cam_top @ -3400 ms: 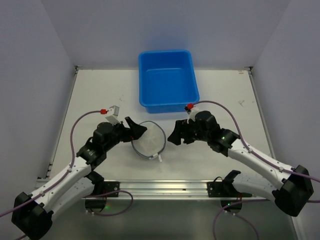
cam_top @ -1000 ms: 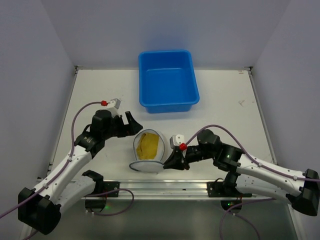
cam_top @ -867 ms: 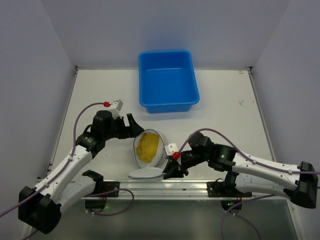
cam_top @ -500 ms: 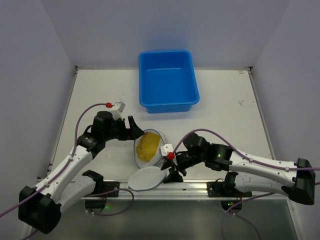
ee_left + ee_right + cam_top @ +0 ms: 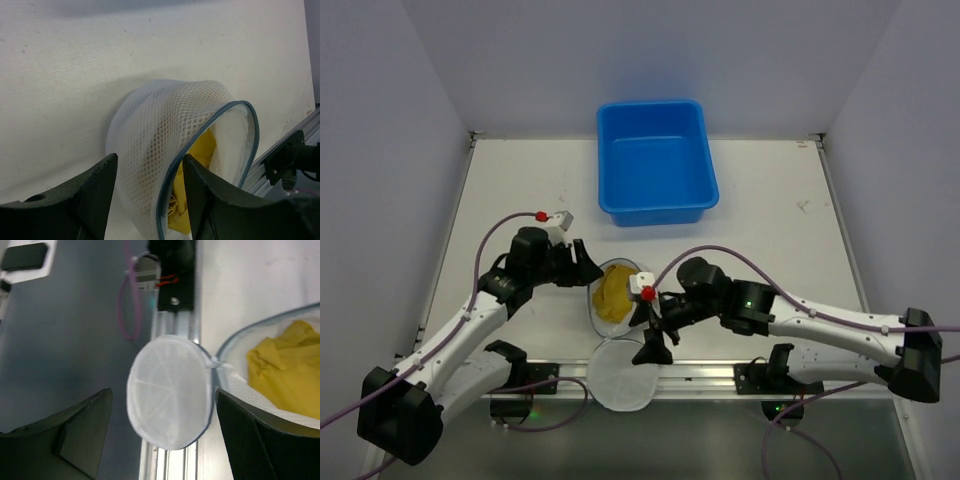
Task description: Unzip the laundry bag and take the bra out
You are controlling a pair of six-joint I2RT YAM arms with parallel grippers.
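Zip's undone, so you're on the pull-out. The laundry bag (image 5: 150,130) sits at the middle of the table's (image 5: 520,190) near edge, its round flap (image 5: 623,376) hanging over that edge, with the bra (image 5: 613,292) inside the open mouth. Your right gripper (image 5: 162,394) is released and empty above the flap; I'd swing it to the mouth and pinch only yellow fabric, not mesh. The left gripper (image 5: 584,264) straddles the bag's wall, but I can't tell if it's pinching. Count: one bag, one bra, one blue tub (image 5: 655,208), two grippers.

left gripper (image 5: 584,268): jaws parted, not wide
right gripper (image 5: 653,330): jaws spread wide
right arm (image 5: 820,325): stretched low behind its claw
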